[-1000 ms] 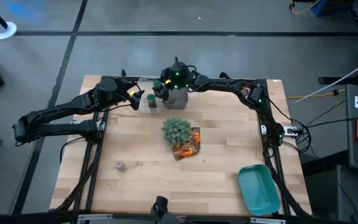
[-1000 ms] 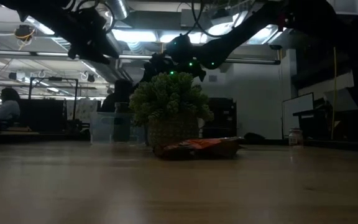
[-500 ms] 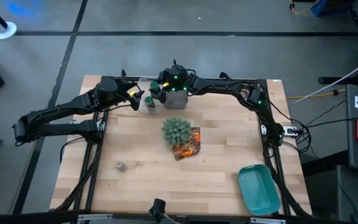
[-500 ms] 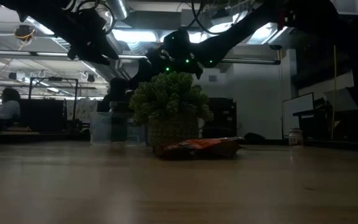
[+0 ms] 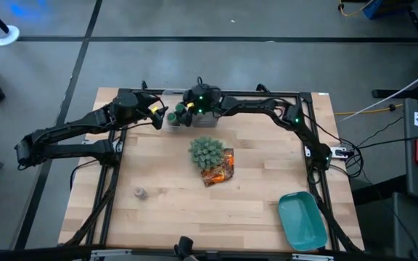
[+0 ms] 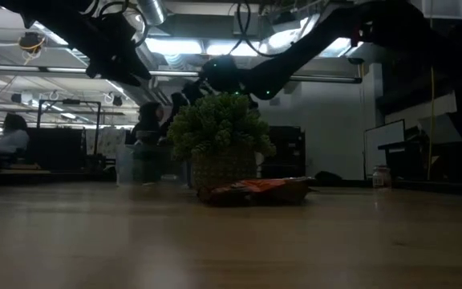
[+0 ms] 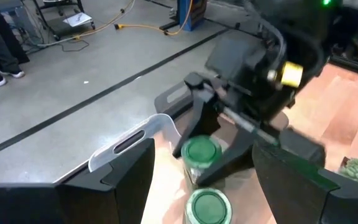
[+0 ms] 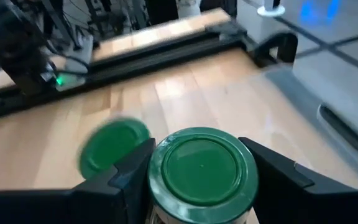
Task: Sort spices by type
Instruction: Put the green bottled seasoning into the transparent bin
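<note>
My right gripper (image 5: 182, 114) is shut on a green-lidded spice jar (image 8: 202, 167) over the clear container (image 5: 171, 122) at the table's far side. A second green jar (image 7: 207, 206) stands in the container beside it and shows blurred in the right wrist view (image 8: 113, 147). My left gripper (image 5: 160, 114) is open and empty just left of the container. One grey-brown jar (image 5: 141, 192) stands on the table at the near left. The other grey-brown jar stands at the table's far right. My right gripper pinches the green jar's body just below its lid (image 7: 199, 168) between its two fingers (image 7: 197, 106), one on each side. The fingers come slanting down from the table's right. The jar stays upright; whether its base rests in the container I cannot tell.
The spiky pale-green ball (image 5: 206, 151) and the orange snack packet (image 5: 219, 169) lie mid-table. A teal tray (image 5: 301, 220) sits at the near right corner. The clear container's handled rim (image 7: 132, 142) shows in the left wrist view.
My right gripper has carried the green jar down over the clear container beside the other green jar. The jar has stayed upright.
</note>
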Available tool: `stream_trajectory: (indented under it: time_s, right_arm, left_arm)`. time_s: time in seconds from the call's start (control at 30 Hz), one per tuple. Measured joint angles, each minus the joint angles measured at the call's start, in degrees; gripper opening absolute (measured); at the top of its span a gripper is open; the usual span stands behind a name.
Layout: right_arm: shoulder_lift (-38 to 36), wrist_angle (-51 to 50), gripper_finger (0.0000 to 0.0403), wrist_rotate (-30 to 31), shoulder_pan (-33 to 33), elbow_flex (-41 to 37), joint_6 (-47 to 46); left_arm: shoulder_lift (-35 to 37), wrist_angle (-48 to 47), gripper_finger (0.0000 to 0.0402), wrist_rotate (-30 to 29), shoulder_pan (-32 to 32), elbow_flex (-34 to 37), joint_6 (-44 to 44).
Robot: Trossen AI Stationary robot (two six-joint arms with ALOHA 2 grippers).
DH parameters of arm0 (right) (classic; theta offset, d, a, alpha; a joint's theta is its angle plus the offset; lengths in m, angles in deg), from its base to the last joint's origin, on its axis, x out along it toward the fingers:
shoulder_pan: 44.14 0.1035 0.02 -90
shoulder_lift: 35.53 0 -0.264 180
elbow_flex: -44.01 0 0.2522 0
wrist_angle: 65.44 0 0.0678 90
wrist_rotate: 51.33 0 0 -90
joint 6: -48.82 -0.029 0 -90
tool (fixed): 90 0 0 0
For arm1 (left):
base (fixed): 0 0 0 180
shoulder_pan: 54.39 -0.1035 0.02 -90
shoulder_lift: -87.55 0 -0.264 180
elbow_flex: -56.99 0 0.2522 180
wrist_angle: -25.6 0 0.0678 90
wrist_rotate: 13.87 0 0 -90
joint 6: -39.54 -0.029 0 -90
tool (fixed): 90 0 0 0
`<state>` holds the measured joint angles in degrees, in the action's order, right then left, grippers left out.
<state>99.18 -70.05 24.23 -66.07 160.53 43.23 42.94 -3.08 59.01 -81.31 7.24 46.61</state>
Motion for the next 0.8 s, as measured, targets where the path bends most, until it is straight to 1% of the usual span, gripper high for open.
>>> stream_trajectory:
  time_s: [0.27, 0.53, 0.6, 0.7, 0.8]
  right_arm:
    - [0.3, 0.5, 0.0219, 3.6, 0.6, 0.0, 1.7]
    - [0.2, 0.0, 0.0248, 3.5, 0.6, 0.0, 1.3]
    - [0.2, 0.0, 0.0254, 3.4, 0.6, 0.0, 1.3]
    - [0.2, 0.0, 0.0261, 3.4, 0.6, 0.0, 1.3]
    - [0.2, 0.0, 0.0265, 3.4, 0.5, 0.0, 1.3]
  left_arm:
    - [0.0, 0.0, 0.0255, 0.0, 0.0, 0.0, 0.0]
    - [0.1, 0.6, 0.0255, 0.5, 1.3, 0.0, -3.4]
    - [0.5, 0.5, 0.0255, 1.8, 2.4, 0.0, -4.3]
    - [1.3, -0.8, 0.0255, 5.8, 5.2, 0.0, -4.3]
    - [2.8, -5.3, 0.0255, 9.7, 9.1, -0.1, -3.0]
